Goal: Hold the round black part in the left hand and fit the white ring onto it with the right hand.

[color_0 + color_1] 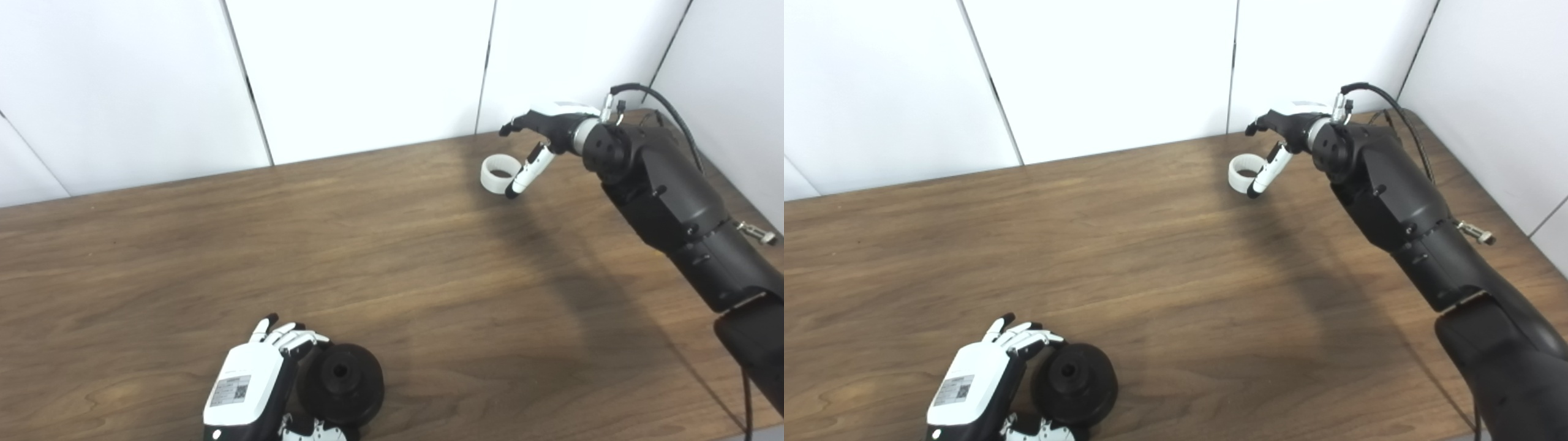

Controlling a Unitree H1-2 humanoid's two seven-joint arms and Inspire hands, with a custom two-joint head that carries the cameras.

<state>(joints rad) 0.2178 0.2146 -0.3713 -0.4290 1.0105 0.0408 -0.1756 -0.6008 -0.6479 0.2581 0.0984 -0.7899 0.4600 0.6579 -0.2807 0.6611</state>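
Note:
The round black part (341, 383) lies on the wooden table near the front edge, its centre hole facing up. My left hand (260, 386) is wrapped around its left side, fingers curled over the top and thumb below. The white ring (497, 174) stands on the table at the far right, near the wall. My right hand (542, 138) reaches over it with fingers spread; the thumb (527, 171) hangs against the ring's right side and the other fingers are above and behind it. The ring rests on the table, not lifted.
The wooden table (367, 245) ends at white wall panels behind and at the right. A black cable (667, 110) loops over the right wrist. The right forearm (674, 202) stretches across the table's right side.

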